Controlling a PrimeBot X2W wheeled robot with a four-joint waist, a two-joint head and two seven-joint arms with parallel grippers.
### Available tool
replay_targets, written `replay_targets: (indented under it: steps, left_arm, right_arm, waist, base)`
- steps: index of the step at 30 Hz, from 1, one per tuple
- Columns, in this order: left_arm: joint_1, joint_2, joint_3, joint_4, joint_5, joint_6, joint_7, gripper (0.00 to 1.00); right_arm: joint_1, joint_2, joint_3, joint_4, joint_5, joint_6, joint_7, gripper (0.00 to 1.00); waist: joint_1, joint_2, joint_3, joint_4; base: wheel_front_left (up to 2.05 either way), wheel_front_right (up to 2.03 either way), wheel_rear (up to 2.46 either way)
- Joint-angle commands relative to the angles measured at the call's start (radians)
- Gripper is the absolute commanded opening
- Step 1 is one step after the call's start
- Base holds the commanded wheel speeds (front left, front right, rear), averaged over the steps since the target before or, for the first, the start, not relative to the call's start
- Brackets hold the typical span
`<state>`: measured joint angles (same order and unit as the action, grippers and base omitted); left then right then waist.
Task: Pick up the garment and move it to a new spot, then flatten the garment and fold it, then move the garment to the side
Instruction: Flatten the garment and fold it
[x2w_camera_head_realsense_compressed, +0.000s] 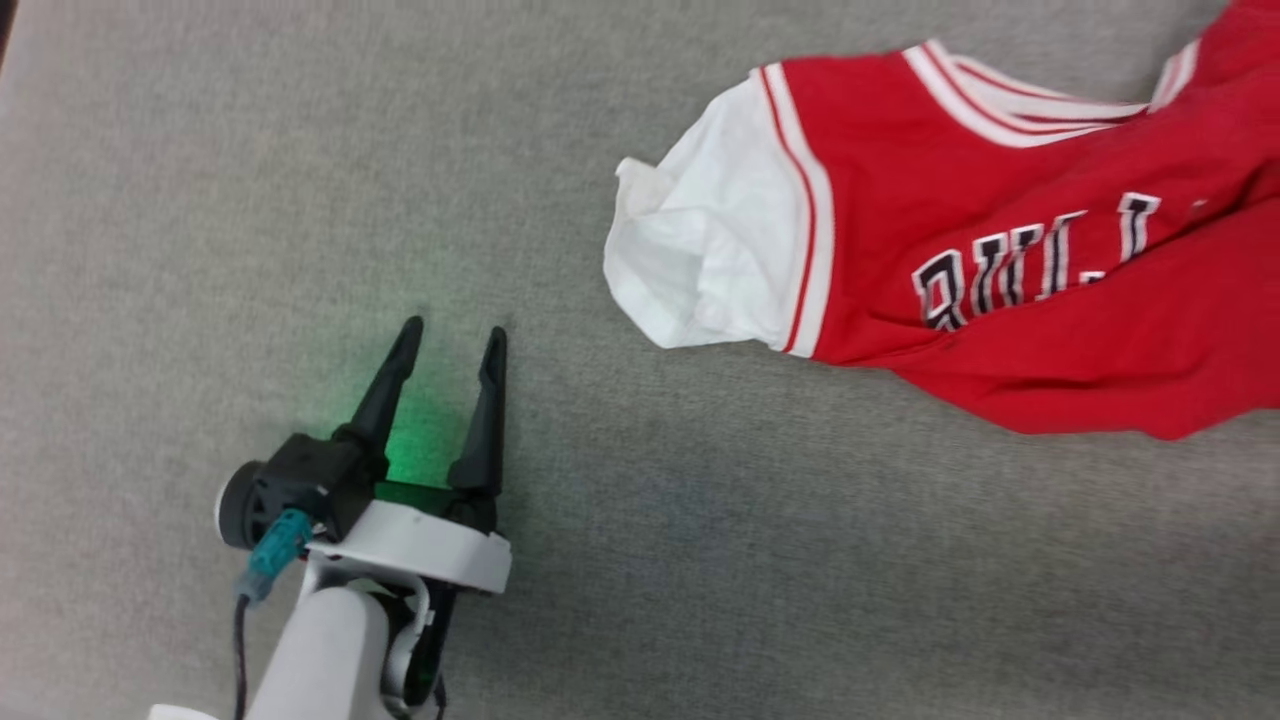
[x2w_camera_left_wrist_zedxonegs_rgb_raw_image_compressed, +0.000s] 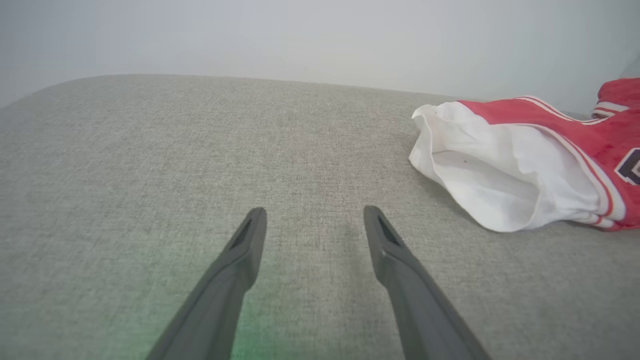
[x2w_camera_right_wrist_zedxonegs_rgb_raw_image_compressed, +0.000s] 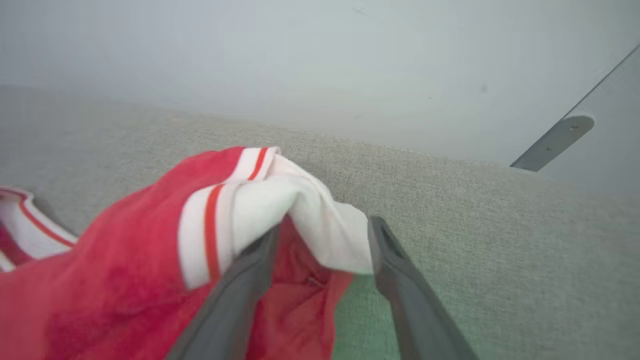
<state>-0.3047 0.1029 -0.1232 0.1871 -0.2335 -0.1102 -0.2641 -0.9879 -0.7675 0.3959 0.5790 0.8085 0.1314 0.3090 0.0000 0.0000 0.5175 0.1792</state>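
Garment position: the garment (x2w_camera_head_realsense_compressed: 880, 150) is lying crumpled on the grey fabric surface (x2w_camera_head_realsense_compressed: 200, 200), occupying the upper right of the head view and running off its right edge.
Garment lie: its white sleeve (x2w_camera_head_realsense_compressed: 690, 260) is pointing toward my left side. The collar (x2w_camera_head_realsense_compressed: 1020, 105) is sitting at the far edge and the lettering (x2w_camera_head_realsense_compressed: 1020, 265) is reading across. I am therefore judging the long axis as running side to side before me.
Left gripper (x2w_camera_head_realsense_compressed: 452, 332): I am holding these jaws spread wide, with nothing between them, low over bare surface.
Left bearing: the white sleeve's opening is lying ahead and to the right of these jaws, with bare fabric showing between.
Right gripper (x2w_camera_right_wrist_zedxonegs_rgb_raw_image_compressed: 325, 227): these jaws are standing apart, not pinching. A striped sleeve end (x2w_camera_right_wrist_zedxonegs_rgb_raw_image_compressed: 310, 200) is bunching between them and draping over one finger (x2w_camera_right_wrist_zedxonegs_rgb_raw_image_compressed: 232, 310). Cloth is touching me, but I am not gripping it.
Nearer arm: the right is sitting at the garment; the left is standing well apart from it.
Step in hand: I am judging flattening as not yet done, since the body is lying in folds.
Next move: it is calling for each arm to take the sleeve on its own side and draw outward along that axis.
Risk: cloth hanging on the right finger may be dragging along if that arm lifts.
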Motion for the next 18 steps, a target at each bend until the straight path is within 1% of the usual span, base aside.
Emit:
replay_targets:
  steps: [1, 2, 3, 4, 7, 10, 12, 15, 17, 18]
  left_arm:
    - [0.010, 0.009, 0.006, 0.001, 0.007, -0.006, 0.000, 1.00]
    - [0.012, 0.017, 0.011, 0.000, 0.009, -0.006, 0.000, 1.00]
    - [0.018, 0.032, 0.018, -0.003, 0.015, -0.006, 0.000, 1.00]
    - [0.018, 0.032, 0.018, -0.003, 0.015, -0.006, 0.000, 1.00]
    - [0.023, 0.063, 0.028, -0.008, 0.015, -0.008, 0.004, 1.00]
    - [0.026, 0.100, 0.039, -0.027, 0.007, -0.011, 0.027, 1.00]
    - [0.022, 0.124, 0.034, -0.046, 0.007, -0.013, 0.051, 1.00]
    - [-0.008, 0.169, 0.002, -0.081, 0.005, -0.015, 0.101, 1.00]
    - [-0.040, 0.203, -0.043, -0.107, -0.011, -0.020, 0.153, 1.00]
    - [-0.064, 0.228, -0.081, -0.122, -0.018, -0.022, 0.186, 1.00]
  right_arm:
    - [0.029, -0.006, 0.003, -0.021, 0.004, -0.001, -0.028, 1.00]
    - [0.054, -0.016, 0.005, -0.044, 0.005, -0.001, -0.055, 1.00]
    - [0.114, -0.036, 0.010, -0.099, 0.012, -0.001, -0.102, 1.00]
    - [0.114, -0.036, 0.010, -0.099, 0.012, -0.001, -0.102, 1.00]
    - [0.215, -0.059, 0.016, -0.192, 0.017, -0.001, -0.185, 1.00]
    - [0.330, -0.065, 0.016, -0.286, 0.019, -0.001, -0.258, 1.00]
    - [0.403, -0.062, 0.007, -0.342, 0.009, -0.001, -0.303, 1.00]
    - [0.512, -0.039, -0.024, -0.410, 0.000, -0.001, -0.362, 1.00]
    - [0.579, -0.022, -0.046, -0.454, -0.010, -0.001, -0.398, 1.00]
    - [0.612, -0.011, -0.063, -0.473, -0.016, -0.001, -0.416, 1.00]
  waist:
    - [0.0000, 0.0000, -0.047, -0.039]
    - [0.0000, 0.0000, -0.061, -0.048]
    - [0.0000, 0.0000, -0.085, -0.068]
    - [0.0000, 0.0000, -0.085, -0.068]
    - [0.0000, 0.0000, -0.121, -0.101]
    - [0.0000, 0.0000, -0.146, -0.139]
    - [0.0000, 0.0000, -0.157, -0.161]
    - [0.0000, 0.0000, -0.170, -0.190]
    - [0.0000, 0.0000, -0.175, -0.207]
    - [0.0000, 0.0000, -0.177, -0.215]
  base:
    - [0.00, 0.00, 0.00]
    - [0.00, 0.00, 0.00]
    - [0.00, 0.00, 0.00]
    - [0.00, 0.00, 0.00]
    - [0.00, 0.00, 0.00]
    - [0.00, 0.00, 0.00]
    - [0.00, 0.00, 0.00]
    - [0.00, 0.00, 0.00]
    - [0.00, 0.00, 0.00]
    - [0.00, 0.00, 0.00]
